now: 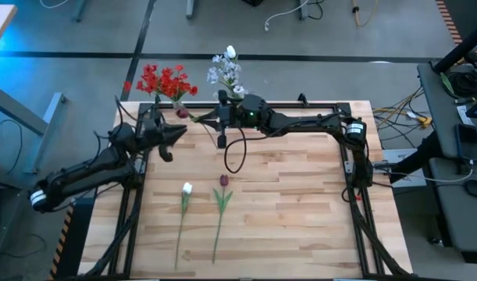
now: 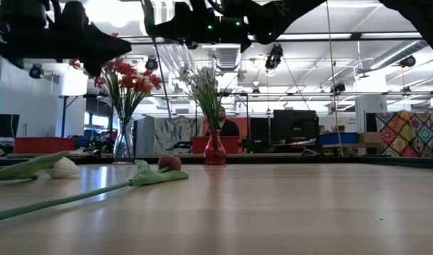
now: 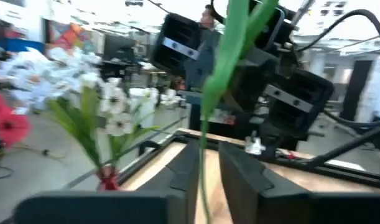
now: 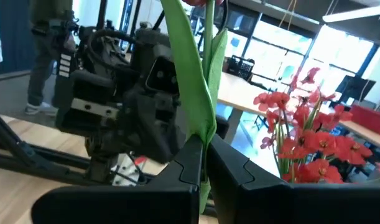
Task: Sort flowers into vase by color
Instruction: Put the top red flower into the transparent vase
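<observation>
Green tulip stem (image 4: pixel 199 93) clamped in right pincer (image 4: pixel 205 165).

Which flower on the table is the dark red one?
The dark red tulip, lying right of the white bud. Its head is deep red; the other's is white. Both lie flat, stems pointing toward the table's front.

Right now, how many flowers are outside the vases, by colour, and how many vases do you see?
White flowers: 1, the white bud lying on the table.
Dark red flowers: 2, the dark red tulip lying on the table and the held dark red flower above it.
Vases: 2, the clear vase and the red vase.
Total: 5.
</observation>
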`<control>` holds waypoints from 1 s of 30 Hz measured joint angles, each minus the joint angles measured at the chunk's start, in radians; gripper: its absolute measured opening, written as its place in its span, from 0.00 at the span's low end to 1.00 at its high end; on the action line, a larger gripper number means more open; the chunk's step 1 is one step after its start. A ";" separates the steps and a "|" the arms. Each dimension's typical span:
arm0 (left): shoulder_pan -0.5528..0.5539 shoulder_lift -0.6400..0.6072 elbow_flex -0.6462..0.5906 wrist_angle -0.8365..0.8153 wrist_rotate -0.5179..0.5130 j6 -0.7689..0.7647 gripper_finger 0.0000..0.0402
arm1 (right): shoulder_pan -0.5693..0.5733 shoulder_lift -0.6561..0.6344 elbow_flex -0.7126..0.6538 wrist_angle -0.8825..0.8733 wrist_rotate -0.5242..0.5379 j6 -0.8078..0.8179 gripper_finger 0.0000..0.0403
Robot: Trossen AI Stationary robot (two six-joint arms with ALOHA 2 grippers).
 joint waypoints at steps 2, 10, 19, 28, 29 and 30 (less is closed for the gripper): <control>-0.007 0.026 0.000 0.028 0.018 -0.015 0.17 | 0.000 0.000 0.000 0.022 0.000 0.003 0.03; -0.011 0.175 0.000 0.237 0.038 -0.027 0.28 | 0.001 0.001 0.000 0.040 -0.016 0.027 0.03; -0.011 0.321 0.050 0.365 0.090 -0.025 0.28 | 0.005 0.001 0.000 0.040 -0.019 0.036 0.03; -0.011 0.406 0.117 0.367 0.144 0.022 0.28 | 0.005 0.002 0.000 0.040 -0.018 0.045 0.03; -0.011 0.411 0.120 0.367 0.144 0.027 0.28 | 0.005 0.002 0.000 0.040 -0.018 0.045 0.03; -0.011 0.415 0.124 0.364 0.144 0.028 0.28 | 0.005 0.002 0.000 0.040 -0.018 0.045 0.03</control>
